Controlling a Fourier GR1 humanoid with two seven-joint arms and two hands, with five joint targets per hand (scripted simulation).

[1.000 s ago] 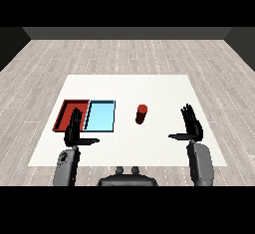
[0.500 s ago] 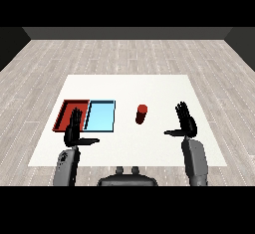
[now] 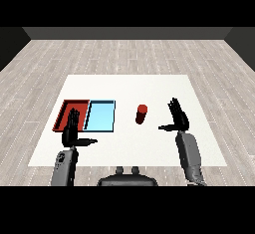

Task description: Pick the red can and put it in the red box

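Observation:
A small red can (image 3: 141, 114) stands upright on the white table, right of the two trays. The red tray (image 3: 68, 112) lies at the left with the light blue tray (image 3: 101, 116) touching its right side. My right hand (image 3: 178, 118) is open, fingers straight and thumb pointing left, a short way right of the can and apart from it. My left hand (image 3: 71, 131) is open with fingers up, just in front of the red tray's near edge and overlapping it in the view.
The white table (image 3: 129, 88) sits on a grey plank floor. Bare table top stretches behind the trays and the can, and along the right side past my right hand.
My right hand has moved left toward the red can over the last second. The left hand, the can and both trays have stayed in place.

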